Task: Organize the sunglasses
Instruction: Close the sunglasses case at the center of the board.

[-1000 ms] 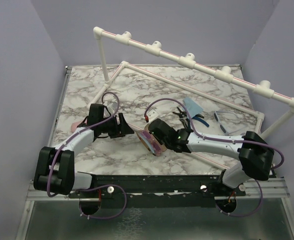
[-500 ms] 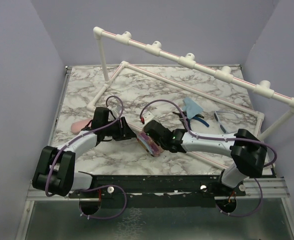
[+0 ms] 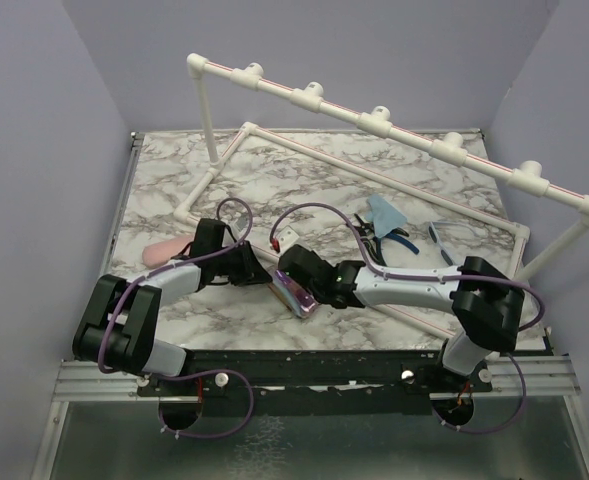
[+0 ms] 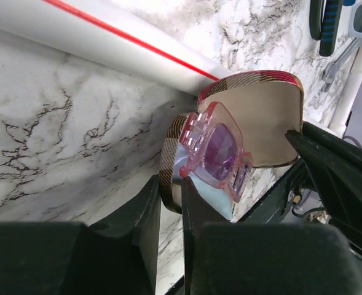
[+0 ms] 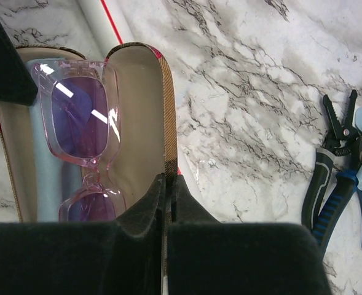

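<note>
Brown plaid case [image 5: 137,104] lies open on the marble-pattern table [image 3: 274,180], near the front edge and between the two arms. A white pipe [image 4: 107,46] with a red stripe runs just behind it.

- The pink-framed sunglasses [image 5: 79,114] sit inside the case with violet-tinted lenses facing up. They lie on a pale blue cloth [image 4: 208,198] that lines the lower shell.
- Right gripper [image 5: 168,181]: fingers are pressed together on the edge of the raised lid, with the plaid wall pinched between them.
- Left gripper [image 4: 168,184]: fingers are nearly together with the rim of the lower shell between them. It looks like a pinch, and the contact sits near the middle of the wrist view.
- The blue-framed sunglasses [image 3: 452,240] lie on the table to the right, well apart from the case and inside the pipe frame.
- Black-and-blue pliers [image 5: 331,184] lie between the case and the blue pair. A blue cloth [image 3: 384,212] touches their far side.
- A pink case [image 3: 161,250] rests at the left, beside the left arm.
</note>
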Controlling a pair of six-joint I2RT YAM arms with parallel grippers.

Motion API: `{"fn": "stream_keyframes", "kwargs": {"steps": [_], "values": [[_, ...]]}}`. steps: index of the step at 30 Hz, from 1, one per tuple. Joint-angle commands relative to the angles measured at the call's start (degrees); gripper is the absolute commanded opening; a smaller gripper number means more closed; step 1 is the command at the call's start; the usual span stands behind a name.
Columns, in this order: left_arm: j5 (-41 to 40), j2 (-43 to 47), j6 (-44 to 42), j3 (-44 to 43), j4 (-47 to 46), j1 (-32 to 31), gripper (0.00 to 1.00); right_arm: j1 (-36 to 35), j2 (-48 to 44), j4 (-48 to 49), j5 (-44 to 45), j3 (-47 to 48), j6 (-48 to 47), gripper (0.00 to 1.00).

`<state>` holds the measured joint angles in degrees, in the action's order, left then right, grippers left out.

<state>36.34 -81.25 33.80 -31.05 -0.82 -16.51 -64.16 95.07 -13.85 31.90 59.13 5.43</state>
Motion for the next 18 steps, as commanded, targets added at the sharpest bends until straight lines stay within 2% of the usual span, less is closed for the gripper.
{"fn": "stream_keyframes", "kwargs": {"steps": [1,4,12,18], "values": [[-1.41,1.15,-0.82,1.39,-0.67,-0.27,0.08,-0.47,1.01,0.26,2.67,1.92,1.74,0.01],[-1.99,0.61,-0.93,1.86,-0.67,-0.27,0.00,-0.89,1.70,-0.62,2.61,2.81,2.77,0.01],[-2.98,-1.39,-1.46,1.69,-0.89,-0.28,0.00,-3.49,3.52,-2.69,-3.14,7.69,10.43,0.01],[-3.73,-1.27,-1.63,1.78,-1.37,-0.28,0.00,-4.70,3.51,-1.36,-9.41,8.11,15.47,0.11]]}}
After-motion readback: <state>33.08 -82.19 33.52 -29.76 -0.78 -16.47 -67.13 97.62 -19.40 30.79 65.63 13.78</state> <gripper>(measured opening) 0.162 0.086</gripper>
